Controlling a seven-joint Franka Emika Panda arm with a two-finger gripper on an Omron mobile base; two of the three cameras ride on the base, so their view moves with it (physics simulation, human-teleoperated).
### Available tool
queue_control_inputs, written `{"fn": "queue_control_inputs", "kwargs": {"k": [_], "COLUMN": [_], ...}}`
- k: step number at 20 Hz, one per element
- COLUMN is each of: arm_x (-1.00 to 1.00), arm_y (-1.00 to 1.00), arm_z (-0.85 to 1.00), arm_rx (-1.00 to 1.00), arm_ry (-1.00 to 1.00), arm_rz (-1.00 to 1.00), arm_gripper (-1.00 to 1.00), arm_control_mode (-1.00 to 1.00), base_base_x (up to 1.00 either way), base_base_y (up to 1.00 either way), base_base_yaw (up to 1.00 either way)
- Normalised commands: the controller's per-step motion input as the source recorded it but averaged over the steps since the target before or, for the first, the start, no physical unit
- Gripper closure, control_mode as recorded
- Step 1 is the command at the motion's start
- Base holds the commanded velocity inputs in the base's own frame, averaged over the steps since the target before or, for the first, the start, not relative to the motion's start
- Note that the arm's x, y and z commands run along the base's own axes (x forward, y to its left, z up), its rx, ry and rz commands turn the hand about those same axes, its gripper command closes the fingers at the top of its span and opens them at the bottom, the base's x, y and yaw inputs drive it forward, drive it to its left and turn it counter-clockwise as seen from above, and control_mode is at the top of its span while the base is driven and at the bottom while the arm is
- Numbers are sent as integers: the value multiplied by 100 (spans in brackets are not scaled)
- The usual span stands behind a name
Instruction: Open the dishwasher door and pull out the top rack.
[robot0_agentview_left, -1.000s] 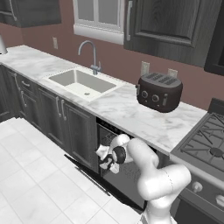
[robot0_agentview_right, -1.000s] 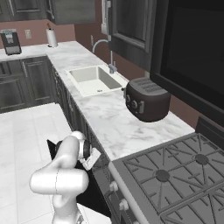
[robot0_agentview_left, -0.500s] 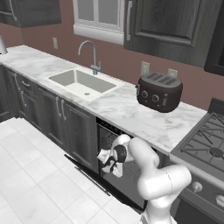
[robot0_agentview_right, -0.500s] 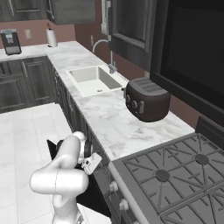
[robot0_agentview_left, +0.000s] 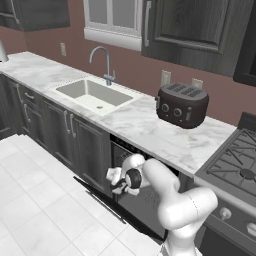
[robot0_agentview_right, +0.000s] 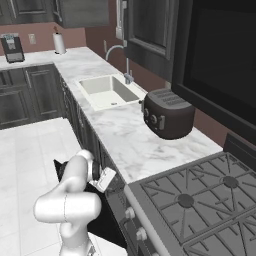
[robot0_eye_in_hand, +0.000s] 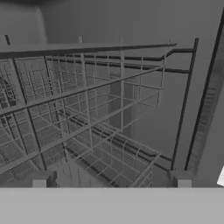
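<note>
Gripper seen in the hand view with two grey fingertips set wide apart. Nothing is held between them; jaws are judged spread. In the left base view the gripper is placed at the mouth of the dishwasher opening, just under the counter edge; in the right base view it is seen at the same spot, pointed inward.

Directly ahead of the fingertips the top rack is seen: thin grey wire grid, spread across most of the hand view, with its front rail running across the upper part. Contact between fingers and wire cannot be told. The rack appears to sit inside the dark cavity, not drawn out.

The dishwasher door is seen lowered, its black panel lying out over the white floor below the arm. In the right base view the door is seen as a dark slab beside the robot's body.

Progress, as judged: door opening is done. Rack pull is left. A front wire is yet to be closed on, then drawn straight out toward the base.

Further out: marble counter, sink, toaster, and stove are noted, all untouched by the arm.
</note>
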Motion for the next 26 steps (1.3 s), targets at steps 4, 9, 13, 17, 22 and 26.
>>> {"fn": "queue_control_inputs", "kwargs": {"k": [4,9,13,17,22,26], "arm_x": [64,51,30,0,0,9], "arm_y": [0,-9,-9,-9,-12,-24], "arm_z": [0,-4,31,93,71,27], "arm_rx": [-20,-22,-17,-6,-7,-6], "arm_ry": [23,21,13,3,2,4], "arm_rz": [0,1,2,1,1,0], "arm_gripper": [-100,-100,-100,-100,-100,-100], "arm_control_mode": [-100,-100,-100,-100,-100,-100], "base_base_x": [0,0,0,0,0,0], "base_base_y": [0,0,0,0,0,0], "base_base_yaw": [0,0,0,0,0,0]}}
